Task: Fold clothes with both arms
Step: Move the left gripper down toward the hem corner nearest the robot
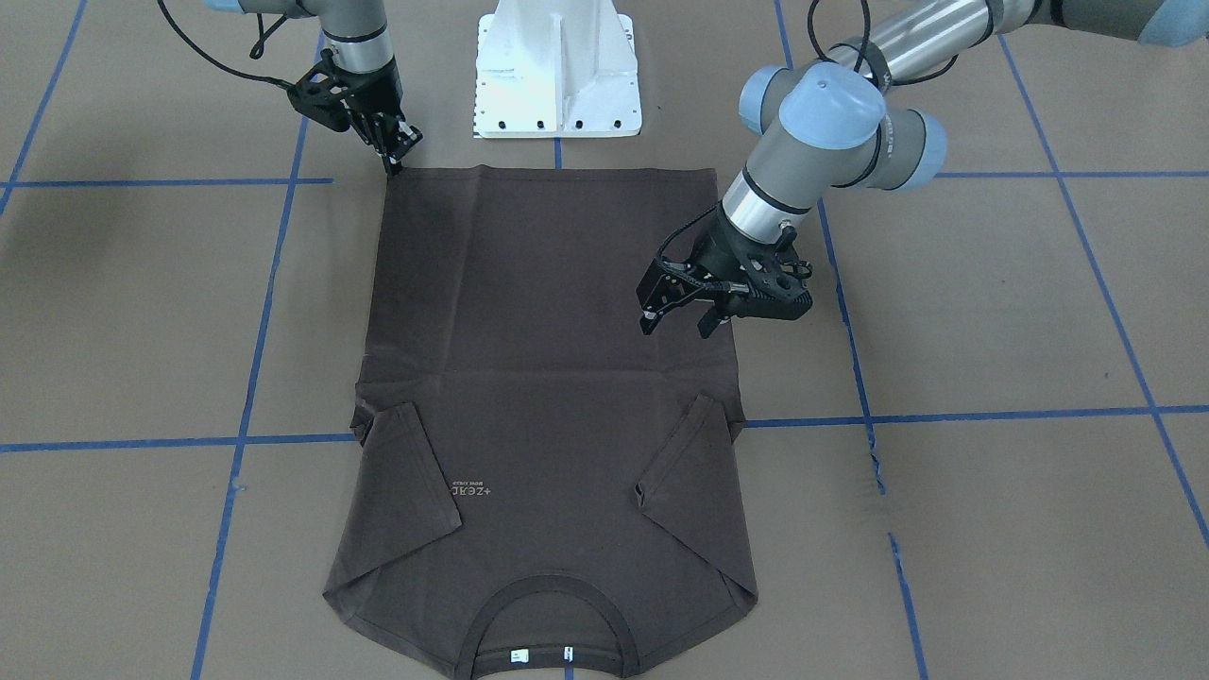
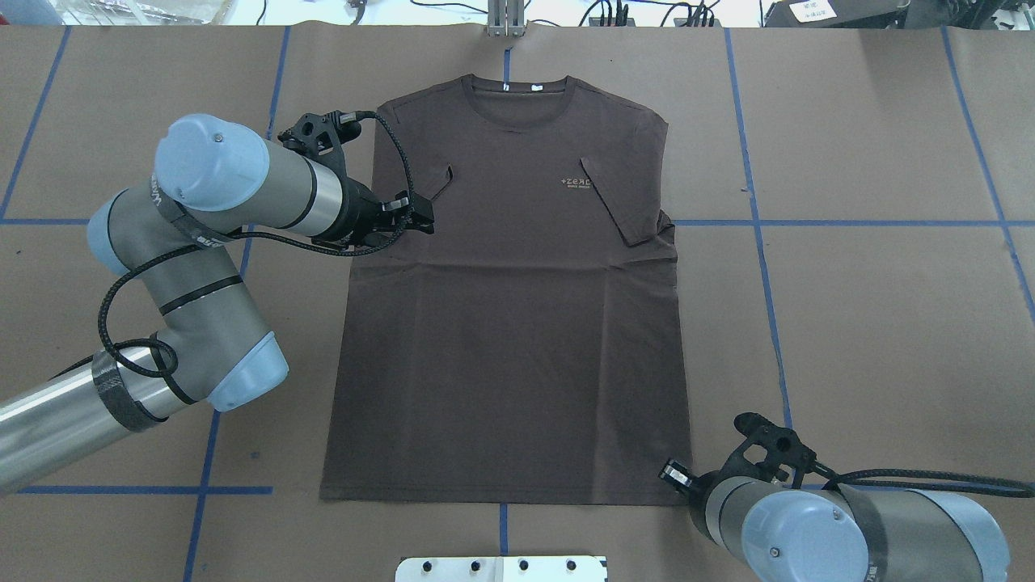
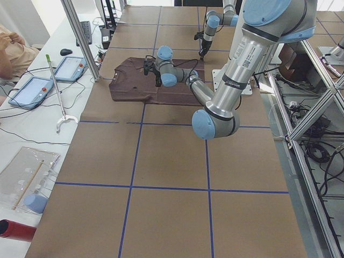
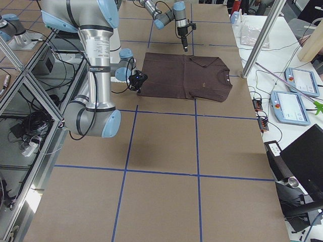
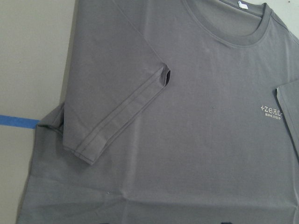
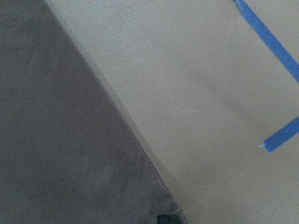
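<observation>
Dark brown T-shirt (image 1: 548,312) lies flat, sleeves folded inward, tabletop (image 1: 992,312) showing on every side. The left tool (image 1: 678,326), jaws spread, hovers inside one side edge; the right tool (image 1: 392,162) meets a hem corner, grip indiscernible.

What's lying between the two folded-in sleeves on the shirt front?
Only flat shirt fabric and the pale chest logo, close to the sleeve on the robot's right. Nothing else; the overhead exterior view shows it.
</observation>
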### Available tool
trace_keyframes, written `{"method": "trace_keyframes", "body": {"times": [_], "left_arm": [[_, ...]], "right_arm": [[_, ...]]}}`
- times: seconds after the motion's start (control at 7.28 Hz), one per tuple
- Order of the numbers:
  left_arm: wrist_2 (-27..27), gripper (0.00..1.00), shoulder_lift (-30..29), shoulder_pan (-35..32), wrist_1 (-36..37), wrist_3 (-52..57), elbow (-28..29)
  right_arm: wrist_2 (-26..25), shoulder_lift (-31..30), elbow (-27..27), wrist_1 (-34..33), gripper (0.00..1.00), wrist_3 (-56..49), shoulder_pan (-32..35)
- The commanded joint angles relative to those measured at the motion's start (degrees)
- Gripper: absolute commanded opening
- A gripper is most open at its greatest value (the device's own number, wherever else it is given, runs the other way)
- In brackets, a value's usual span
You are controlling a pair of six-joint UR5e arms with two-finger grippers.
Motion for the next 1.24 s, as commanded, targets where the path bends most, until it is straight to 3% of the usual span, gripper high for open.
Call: {"method": "trace_keyframes", "body": {"times": [0.0,0.14,0.27,0.41,0.55,0.69,1.1], "left_arm": [[0.17,0.84,5.02,2.73,-0.02,-5.12,-4.39],[3.48,0.84,10.99,8.32,-0.02,-10.55,-10.95],[9.43,0.84,12.87,13.08,0.15,-13.91,-13.37],[10.01,0.84,12.98,14.26,0.50,-15.25,-13.48],[10.11,0.84,12.98,14.36,0.59,-15.26,-13.66],[10.19,0.84,13.07,14.36,0.68,-15.35,-13.66],[10.19,0.84,13.07,14.36,0.68,-15.35,-13.74]], "right_arm": [[0.63,-0.50,1.42,-0.85,0.00,0.00,0.00],[1.33,-0.59,2.38,-1.03,0.00,0.00,0.00],[1.25,-1.81,2.05,-1.12,0.00,0.00,-0.26],[1.16,-1.82,1.96,-1.12,0.33,0.08,-0.26],[1.16,-1.21,0.21,-1.04,0.55,0.08,-0.52],[1.16,-0.25,-0.33,-1.03,0.69,0.08,-0.61],[1.16,-0.24,-0.86,-1.03,0.69,0.08,-0.70]]}}
